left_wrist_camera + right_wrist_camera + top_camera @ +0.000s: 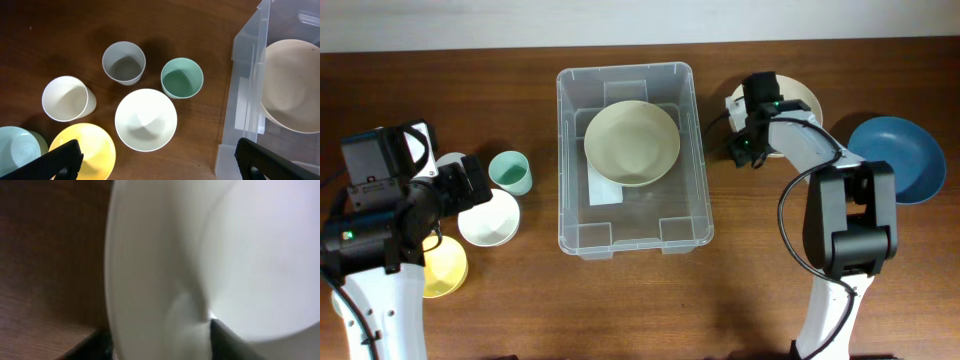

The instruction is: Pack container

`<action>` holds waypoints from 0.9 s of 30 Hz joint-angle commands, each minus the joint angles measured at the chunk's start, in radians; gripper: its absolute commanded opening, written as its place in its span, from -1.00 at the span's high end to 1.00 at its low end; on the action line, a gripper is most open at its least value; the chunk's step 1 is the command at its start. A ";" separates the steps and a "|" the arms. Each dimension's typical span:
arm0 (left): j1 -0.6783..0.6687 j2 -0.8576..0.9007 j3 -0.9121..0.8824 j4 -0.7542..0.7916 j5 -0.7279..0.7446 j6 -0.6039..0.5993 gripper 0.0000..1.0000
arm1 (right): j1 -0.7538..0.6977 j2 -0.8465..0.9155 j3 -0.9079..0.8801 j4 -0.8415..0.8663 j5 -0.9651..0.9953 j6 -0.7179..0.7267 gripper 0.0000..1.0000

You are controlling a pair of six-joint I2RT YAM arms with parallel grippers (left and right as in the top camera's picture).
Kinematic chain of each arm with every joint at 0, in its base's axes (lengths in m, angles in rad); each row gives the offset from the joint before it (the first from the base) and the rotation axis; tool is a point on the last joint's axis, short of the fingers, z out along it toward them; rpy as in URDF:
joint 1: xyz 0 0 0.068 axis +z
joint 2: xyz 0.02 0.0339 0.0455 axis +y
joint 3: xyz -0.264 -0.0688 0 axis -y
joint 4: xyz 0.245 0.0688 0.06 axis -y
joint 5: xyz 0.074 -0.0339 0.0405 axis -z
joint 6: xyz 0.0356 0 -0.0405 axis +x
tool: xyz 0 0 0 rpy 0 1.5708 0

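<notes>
Container (pixel 625 68) in the middle of the table (pixel 620 300), cream bowl (pixel 632 143) inside. Right gripper (pixel 745 150) around the white plate (pixel 808 100) rim, cannot tell how tight. Left gripper (pixel 468 186) wide open, empty. Squeeze firmly, lift slowly, clear the wall.

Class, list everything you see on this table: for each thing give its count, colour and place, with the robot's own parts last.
container: 1, clear, middle of the table
label: 1, white, on the container's floor
cream bowl: 1, cream, inside the container, far end
white bowl: 1, white, left of the container
yellow bowl: 1, yellow, near left
grey cup: 1, grey, left side
green cup: 1, mint green, beside the container
white cup: 1, white, left side
pale cup: 1, pale blue-green, far left
off-white bowl: 1, right of the container
blue dish: 1, blue, far right
table: 1, brown wood
left claw: open, above the white bowl
right claw: at the off-white bowl's rim, grip unclear
</notes>
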 commanded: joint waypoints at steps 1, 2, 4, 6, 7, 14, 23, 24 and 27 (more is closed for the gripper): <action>0.003 0.001 0.019 0.000 0.011 0.009 -0.99 | -0.002 0.010 -0.028 0.015 0.026 0.028 0.26; 0.003 0.001 0.019 0.000 0.011 0.009 -0.99 | -0.002 0.010 -0.028 0.025 0.048 0.047 0.38; 0.003 0.001 0.019 0.000 0.011 0.009 -0.99 | -0.002 0.010 -0.028 0.031 0.049 0.047 0.53; 0.003 0.001 0.019 0.000 0.011 0.009 -0.99 | -0.002 0.010 -0.028 0.034 0.049 0.047 0.59; 0.003 0.001 0.019 0.000 0.011 0.008 -0.99 | -0.002 0.010 -0.028 0.037 0.049 0.047 0.65; 0.003 0.001 0.019 0.000 0.011 0.008 -0.99 | -0.002 0.008 -0.022 0.040 0.049 0.047 0.92; 0.003 0.001 0.019 0.000 0.011 0.009 -0.99 | -0.001 -0.123 0.110 -0.054 0.049 0.050 0.92; 0.003 0.001 0.019 0.000 0.011 0.008 -0.99 | -0.001 -0.132 0.126 -0.069 0.047 0.050 0.93; 0.003 0.001 0.019 0.000 0.011 0.008 -0.99 | 0.007 -0.193 0.232 -0.158 0.044 0.050 0.92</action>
